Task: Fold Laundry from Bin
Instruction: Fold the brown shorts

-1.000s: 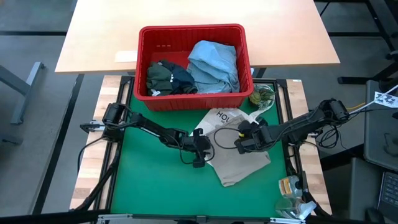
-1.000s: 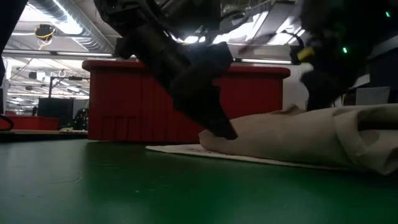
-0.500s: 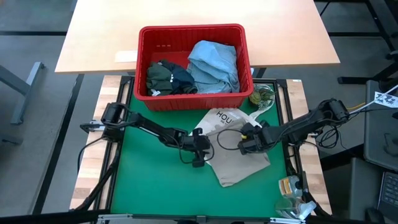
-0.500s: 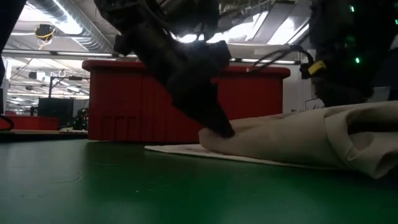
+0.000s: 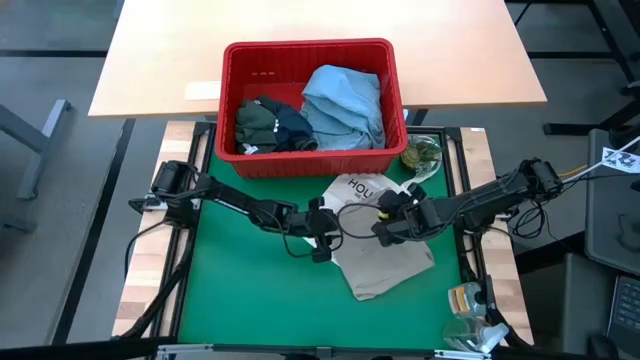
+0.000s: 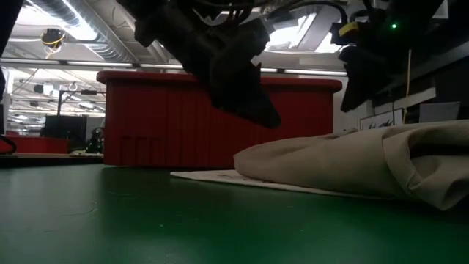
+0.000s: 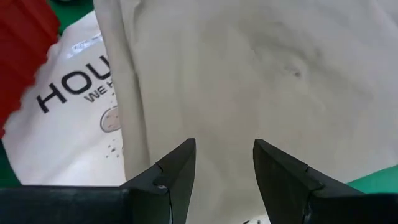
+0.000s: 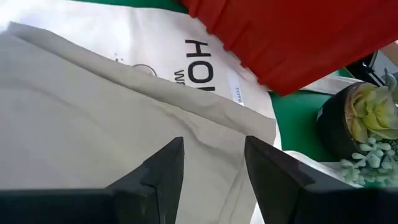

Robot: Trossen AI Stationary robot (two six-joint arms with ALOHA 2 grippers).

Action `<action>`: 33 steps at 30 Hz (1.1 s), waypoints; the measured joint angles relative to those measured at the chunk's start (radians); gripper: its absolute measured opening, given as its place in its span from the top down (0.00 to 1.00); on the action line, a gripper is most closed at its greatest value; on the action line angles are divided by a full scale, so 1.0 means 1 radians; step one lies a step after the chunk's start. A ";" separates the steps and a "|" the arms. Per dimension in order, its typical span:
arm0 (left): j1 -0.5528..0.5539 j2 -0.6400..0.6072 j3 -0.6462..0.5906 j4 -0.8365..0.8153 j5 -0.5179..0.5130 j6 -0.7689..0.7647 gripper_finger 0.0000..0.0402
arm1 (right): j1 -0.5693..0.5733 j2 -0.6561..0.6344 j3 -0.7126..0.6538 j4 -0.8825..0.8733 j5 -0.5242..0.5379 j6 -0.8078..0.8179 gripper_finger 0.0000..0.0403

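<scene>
A beige garment (image 5: 385, 262) lies folded on the green mat, partly over a white tote bag (image 5: 352, 190) with dark letters. My left gripper (image 5: 322, 235) hangs open above the garment's left edge (image 6: 249, 158), clear of it. My right gripper (image 5: 385, 225) hangs open above the garment's far right part. Both wrist views show beige cloth (image 7: 249, 68) (image 8: 81, 112) beneath parted fingers, with nothing between them. The red bin (image 5: 310, 48) stands at the far edge of the mat. It holds a light blue shirt (image 5: 345, 105), a dark olive garment (image 5: 258, 120) and a navy one (image 5: 293, 125).
A small potted succulent (image 5: 421, 155) stands right of the bin, close to the tote bag. Small clear objects (image 5: 465, 300) sit at the mat's near right corner. A light wooden table (image 5: 320, 20) lies behind the bin. Bare green mat (image 5: 250, 300) spreads at the near left.
Both grippers have risen off the beige garment. My left gripper, whose fingertips were down at the garment's left edge, now hangs clear above it. My right gripper has also gone up. The garment lies where it was.
</scene>
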 joint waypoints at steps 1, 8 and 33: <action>0.002 0.001 0.000 -0.005 0.000 0.000 0.61 | 0.000 0.004 -0.005 0.000 0.001 0.000 0.58; 0.018 0.002 0.000 0.000 -0.016 0.000 0.61 | -0.052 0.010 -0.109 0.076 -0.009 0.004 0.58; 0.058 0.082 0.001 -0.014 -0.013 -0.001 0.61 | -0.301 0.006 -0.283 0.287 -0.184 -0.029 0.58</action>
